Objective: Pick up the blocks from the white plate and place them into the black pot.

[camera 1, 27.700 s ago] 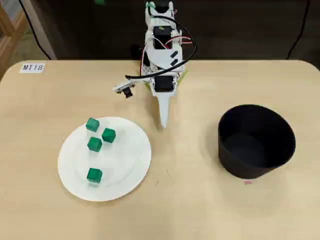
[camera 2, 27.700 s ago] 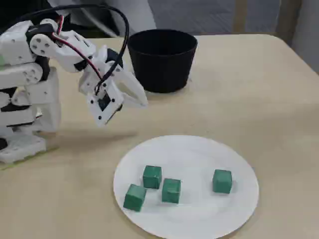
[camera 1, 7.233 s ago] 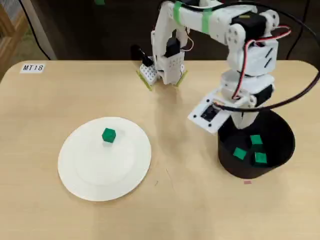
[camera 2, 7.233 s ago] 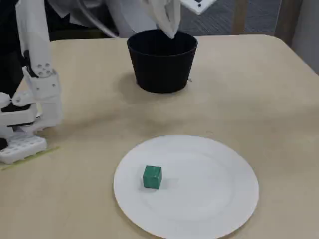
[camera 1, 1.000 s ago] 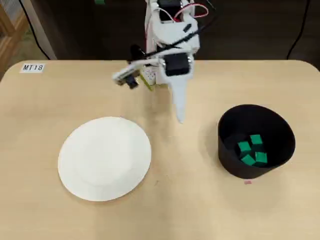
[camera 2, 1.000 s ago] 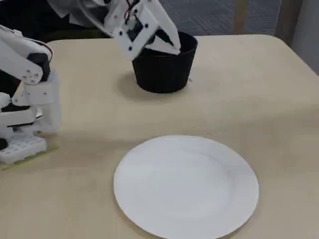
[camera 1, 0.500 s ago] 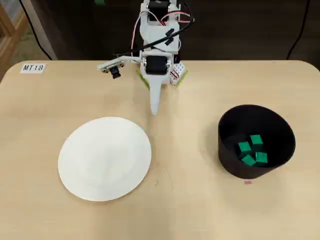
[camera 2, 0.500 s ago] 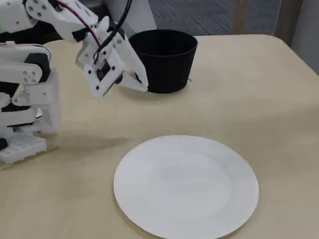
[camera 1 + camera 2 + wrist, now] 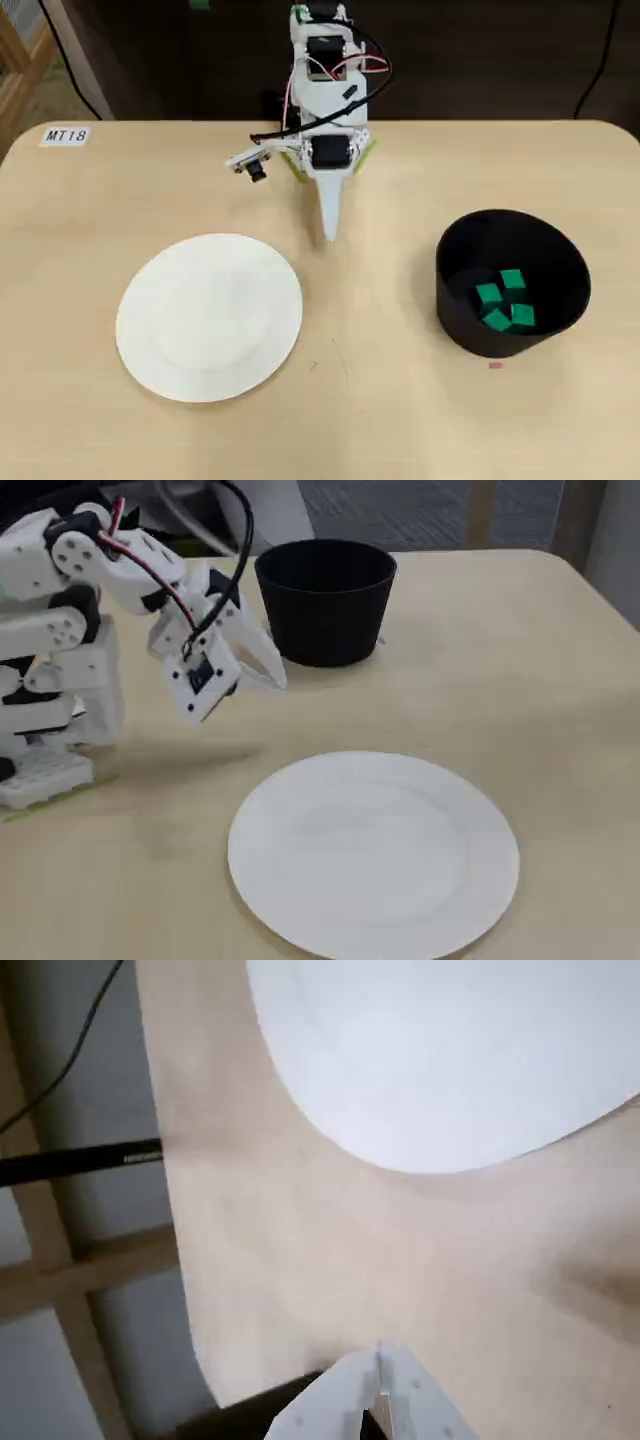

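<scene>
- On the tan table [image 9: 400, 420], in the overhead view, the white plate [image 9: 209, 317] lies at the left and carries nothing on its surface.
- At the right of the same view stands the black pot [image 9: 512, 283], upright, well apart from the plate.
- Inside the pot lie the blocks [image 9: 501, 301]: four green faces can be counted, bunched together on the pot floor.
- At the far edge of the table, the arm [image 9: 325, 90] is folded back over its base, between plate and pot.
- The gripper [image 9: 329, 236] points toward the near side, its tip above bare table, just beyond the plate's far-right rim.
- The fingers lie together in a single narrow point; nothing is held between them. The wrist view shows the same: the two white tips [image 9: 378, 1360] meet with only a thin seam.
- In the fixed view, the gripper [image 9: 278, 683] hangs clear of the table, just left of the pot [image 9: 325, 600], not touching it.
- The plate [image 9: 374, 853] fills the near part of that view, bare.
- A small label [image 9: 64, 135] lies at the far-left corner of the table in the overhead view.
</scene>
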### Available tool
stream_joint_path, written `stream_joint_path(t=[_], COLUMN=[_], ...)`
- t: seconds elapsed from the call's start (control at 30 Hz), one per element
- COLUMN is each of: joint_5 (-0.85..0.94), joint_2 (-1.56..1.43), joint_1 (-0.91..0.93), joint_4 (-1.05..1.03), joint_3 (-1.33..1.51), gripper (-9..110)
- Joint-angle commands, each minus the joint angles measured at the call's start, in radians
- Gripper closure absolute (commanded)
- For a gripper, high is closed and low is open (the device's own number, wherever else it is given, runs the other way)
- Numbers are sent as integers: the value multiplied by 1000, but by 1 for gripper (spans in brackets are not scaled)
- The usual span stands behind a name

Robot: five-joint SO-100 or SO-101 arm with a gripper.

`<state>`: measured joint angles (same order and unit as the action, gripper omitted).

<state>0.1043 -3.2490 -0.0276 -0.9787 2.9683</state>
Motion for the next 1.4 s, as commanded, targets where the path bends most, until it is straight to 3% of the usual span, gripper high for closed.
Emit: stream_joint_path(t=[0.0, 1.37], joint_5=[-9, -11], joint_2=[-5, -5], joint_1=[-3, -2], joint_4=[15, 17], joint_3=[12, 41], gripper=[104, 104])
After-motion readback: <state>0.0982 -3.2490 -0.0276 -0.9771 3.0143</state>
